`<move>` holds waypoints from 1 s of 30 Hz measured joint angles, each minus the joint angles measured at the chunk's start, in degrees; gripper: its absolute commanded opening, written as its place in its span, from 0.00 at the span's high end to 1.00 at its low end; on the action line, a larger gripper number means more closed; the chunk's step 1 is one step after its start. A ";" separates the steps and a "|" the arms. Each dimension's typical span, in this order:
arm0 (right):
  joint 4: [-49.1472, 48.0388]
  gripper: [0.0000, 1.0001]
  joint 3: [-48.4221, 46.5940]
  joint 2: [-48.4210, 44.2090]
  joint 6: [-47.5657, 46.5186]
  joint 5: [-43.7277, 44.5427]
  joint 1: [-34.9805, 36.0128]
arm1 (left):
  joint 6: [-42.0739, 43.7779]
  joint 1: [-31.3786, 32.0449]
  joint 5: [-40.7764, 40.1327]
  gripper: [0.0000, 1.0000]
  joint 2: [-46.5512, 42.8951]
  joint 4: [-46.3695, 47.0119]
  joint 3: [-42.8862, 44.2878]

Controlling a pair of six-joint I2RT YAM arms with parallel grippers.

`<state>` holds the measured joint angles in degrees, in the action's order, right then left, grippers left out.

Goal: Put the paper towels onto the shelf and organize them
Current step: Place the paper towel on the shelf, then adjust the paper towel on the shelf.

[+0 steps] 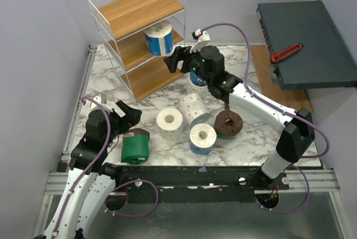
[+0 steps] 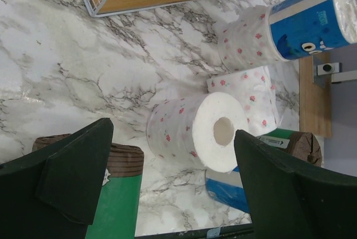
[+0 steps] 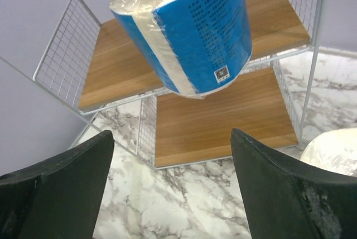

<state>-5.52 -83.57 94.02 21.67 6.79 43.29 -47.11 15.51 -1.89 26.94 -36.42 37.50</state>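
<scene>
Sitting on shelf (image 1: 136,8), blue roll (image 1: 159,38), right claw (image 3: 170,137) spread

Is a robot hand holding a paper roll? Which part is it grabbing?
Nothing is held. The right gripper is open, clear of the blue roll standing on the shelf. The left gripper is open too, gripping nothing.

A robot lab cell: two robot arms (image 1: 262,108) bolted to a rail (image 1: 167,173), marble-film bench (image 1: 97,77), bare grey walls (image 3: 33,27) beyond the fingers (image 3: 56,189).
</scene>
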 measured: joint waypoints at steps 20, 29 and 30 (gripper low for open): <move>-24.41 0.20 2.95 9.25 -10.71 1.66 0.00 | -2.14 0.00 -0.04 0.06 2.21 1.18 -1.84; -26.45 0.31 0.04 13.60 -11.85 3.91 0.00 | -2.25 0.00 -0.04 0.06 2.95 1.51 -1.84; -26.64 0.32 -0.46 13.99 -11.91 4.15 0.00 | -2.23 0.00 -0.04 0.06 3.02 1.55 -1.84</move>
<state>-32.16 -84.03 108.01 9.76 10.94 43.29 -49.34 15.51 -1.93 29.95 -34.87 35.66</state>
